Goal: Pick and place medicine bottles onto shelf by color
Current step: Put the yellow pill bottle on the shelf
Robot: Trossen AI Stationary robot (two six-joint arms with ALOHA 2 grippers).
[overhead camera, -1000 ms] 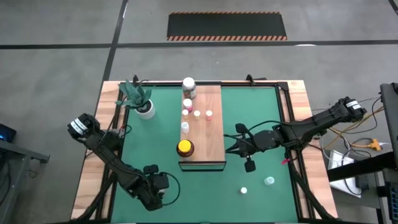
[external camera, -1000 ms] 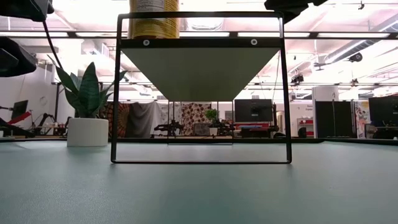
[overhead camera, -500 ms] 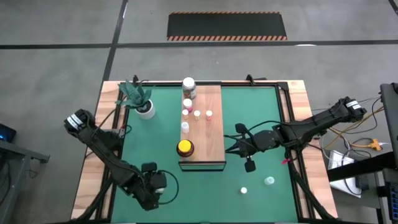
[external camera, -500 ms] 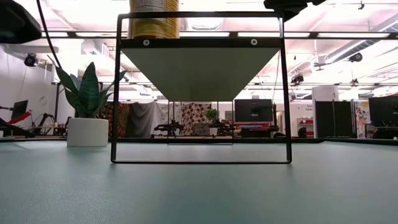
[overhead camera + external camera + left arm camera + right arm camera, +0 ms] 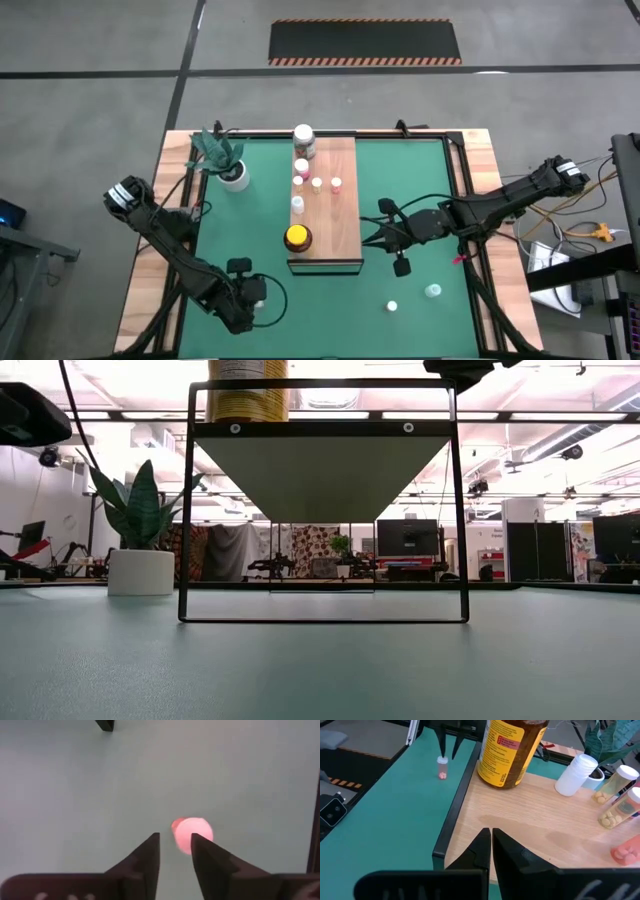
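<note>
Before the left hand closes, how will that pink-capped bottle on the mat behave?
The pink-capped bottle looks tiny and narrow, standing upright, so an off-centre touch probably tips it. Its round body would likely roll on the mat. The left hand hangs above it, open.

The left arm reaches from the table's left edge down toward the near-left part of the green mat, its elbow bent and its wrist turned so the left gripper points down at the mat; its two dark fingers stand a narrow gap apart, with nothing between them. The right arm stretches in from the right edge, nearly straight, high over the mat, ending at the right gripper beside the shelf's right side, its fingers pressed almost together and holding nothing
</note>
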